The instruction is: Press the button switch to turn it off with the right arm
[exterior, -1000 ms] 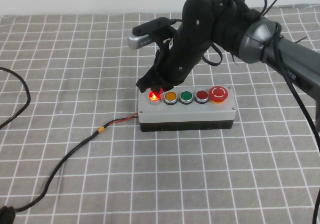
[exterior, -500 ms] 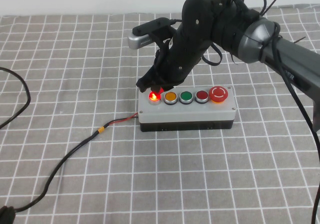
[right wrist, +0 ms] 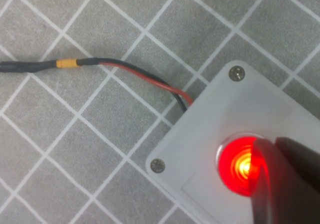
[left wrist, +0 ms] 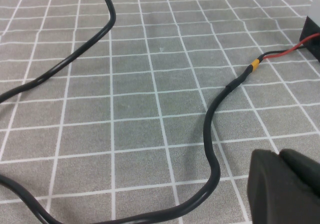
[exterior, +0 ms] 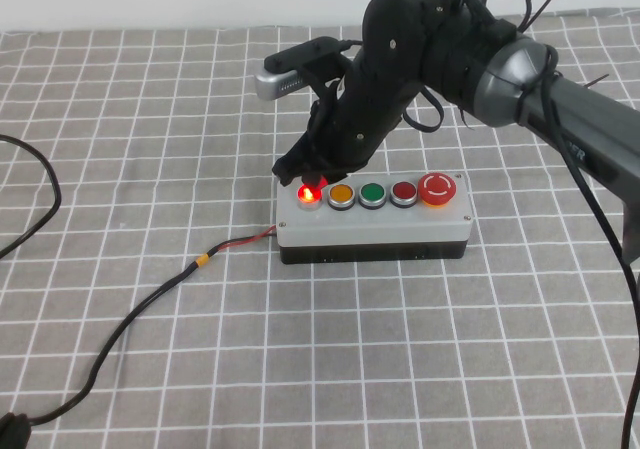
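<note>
Basically no change over the last second: right end effector (exterior: 312, 179) still parked on the glowing button switch (exterior: 309, 195), leftmost on the box (exterior: 375, 227), fingers look clenched. Still lit, so needs a firmer press. Left end effector (left wrist: 287, 184) idle over the bench, grip can't tell

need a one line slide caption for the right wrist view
Right gripper over the glowing red button switch on the grey button box.

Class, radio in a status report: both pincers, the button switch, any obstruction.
Right pincer tip over the button switch, which glows red. Left pincer low over the cloth beside the black cable, away from the button box. Nothing in the way.
</note>
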Controlling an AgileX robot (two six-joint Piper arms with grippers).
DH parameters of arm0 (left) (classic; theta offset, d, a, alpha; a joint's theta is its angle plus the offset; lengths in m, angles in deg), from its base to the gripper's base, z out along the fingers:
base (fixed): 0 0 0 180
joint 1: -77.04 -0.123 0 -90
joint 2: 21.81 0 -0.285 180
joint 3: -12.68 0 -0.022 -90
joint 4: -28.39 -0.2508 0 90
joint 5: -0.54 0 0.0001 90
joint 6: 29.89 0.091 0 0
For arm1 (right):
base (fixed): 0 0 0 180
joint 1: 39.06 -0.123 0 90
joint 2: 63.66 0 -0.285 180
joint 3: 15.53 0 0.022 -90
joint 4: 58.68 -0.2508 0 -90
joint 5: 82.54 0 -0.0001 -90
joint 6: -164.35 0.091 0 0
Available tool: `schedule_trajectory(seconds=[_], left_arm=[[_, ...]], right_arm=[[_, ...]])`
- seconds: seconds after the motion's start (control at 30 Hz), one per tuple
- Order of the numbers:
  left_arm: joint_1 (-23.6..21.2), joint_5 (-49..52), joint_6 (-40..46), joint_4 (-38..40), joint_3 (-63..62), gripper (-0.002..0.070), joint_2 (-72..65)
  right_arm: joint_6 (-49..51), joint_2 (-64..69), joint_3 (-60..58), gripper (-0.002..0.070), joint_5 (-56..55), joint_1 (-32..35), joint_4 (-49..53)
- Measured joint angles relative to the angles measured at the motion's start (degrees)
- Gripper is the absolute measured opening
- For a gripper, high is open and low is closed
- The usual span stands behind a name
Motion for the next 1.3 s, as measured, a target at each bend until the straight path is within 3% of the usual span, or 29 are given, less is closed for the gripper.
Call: schedule_trajectory(seconds=[0.2, 0.5, 0.7, 1.0, 1.3], left_arm=[[0.0, 0.0, 0.0, 0.0, 0.0, -0.0004, 0.0], [0.0, 0.0, 0.0, 0.0, 0.0, -0.0004, 0.0], [0.0, 0.0, 0.0, 0.0, 0.0, -0.0004, 0.0], [0.0, 0.0, 0.0, 0.0, 0.0, -0.0004, 0.0], [0.0, 0.0, 0.0, 0.0, 0.0, -0.0004, 0.0]], right_arm=[[0.0, -4.3, -1.2, -0.0017, 1.6, -0.3, 1.9], [-0.1, -20.9, -9.5, -0.0017, 6.6, -0.5, 4.8], [0.7, -36.6, -23.2, -0.0017, 3.3, -0.5, 5.3], [2.2, -63.7, -54.0, -0.0017, -7.4, -0.5, 3.6], [2.5, -78.5, -75.6, -0.0017, -7.9, -0.5, 4.7]])
